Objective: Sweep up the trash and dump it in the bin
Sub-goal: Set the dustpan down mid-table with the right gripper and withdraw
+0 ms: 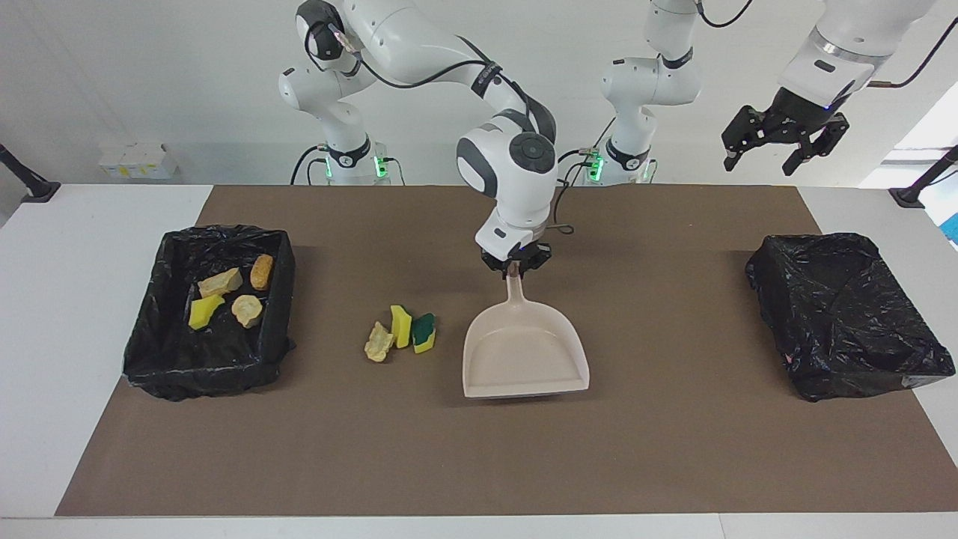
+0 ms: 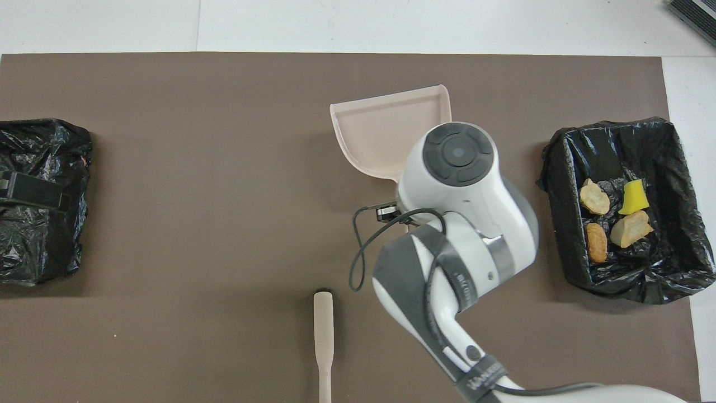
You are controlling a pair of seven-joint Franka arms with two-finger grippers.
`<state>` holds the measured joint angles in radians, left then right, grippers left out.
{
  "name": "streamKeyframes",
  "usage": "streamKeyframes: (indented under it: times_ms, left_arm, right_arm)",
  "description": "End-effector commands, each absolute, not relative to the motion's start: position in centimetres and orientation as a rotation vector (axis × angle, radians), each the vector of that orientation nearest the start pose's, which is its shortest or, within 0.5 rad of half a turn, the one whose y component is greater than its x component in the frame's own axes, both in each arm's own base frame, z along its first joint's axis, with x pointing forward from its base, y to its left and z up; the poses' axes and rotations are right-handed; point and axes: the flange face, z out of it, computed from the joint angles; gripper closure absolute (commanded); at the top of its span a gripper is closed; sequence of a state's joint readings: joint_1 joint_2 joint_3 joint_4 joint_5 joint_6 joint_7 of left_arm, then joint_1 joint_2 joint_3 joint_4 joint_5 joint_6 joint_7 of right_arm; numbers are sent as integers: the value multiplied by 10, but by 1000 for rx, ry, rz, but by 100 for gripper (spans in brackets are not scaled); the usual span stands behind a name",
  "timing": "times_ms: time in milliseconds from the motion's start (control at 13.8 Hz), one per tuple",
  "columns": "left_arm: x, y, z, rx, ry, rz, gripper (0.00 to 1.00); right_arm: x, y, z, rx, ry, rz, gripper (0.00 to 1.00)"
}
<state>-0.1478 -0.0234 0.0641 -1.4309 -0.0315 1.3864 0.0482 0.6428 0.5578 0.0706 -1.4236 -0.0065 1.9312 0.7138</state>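
Facing view: the matte brown table (image 1: 673, 464) carries a crinkled black-lined bin (image 1: 153, 359) holding four spongy trash bits (image 1: 221, 283); three more (image 1: 402, 326) lie beside the smooth beige dustpan (image 1: 524, 359), its handle pinched by the right hand (image 1: 514, 263). The left hand (image 1: 784, 139) hangs spread.

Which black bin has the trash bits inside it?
The bin at the right arm's end of the table. Four bits lie in it: three tan or orange chunks and one yellow piece. The other bin, at the left arm's end, shows none.
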Motion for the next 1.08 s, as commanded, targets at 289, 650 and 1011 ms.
streamKeyframes:
  times_ms: [289,650,1011]
  left_arm:
    - [521,-46,691,-3151,225,44,0]
    - [520,-47,692,-3150,228,44,0]
    - [519,-43,692,-3151,216,54,0]
  right_arm:
    - [559,474,343,-3068,154,34,1]
    - [545,467,367,-3030,136,-22,0]
    - [505,440,389,-3063,134,20,0]
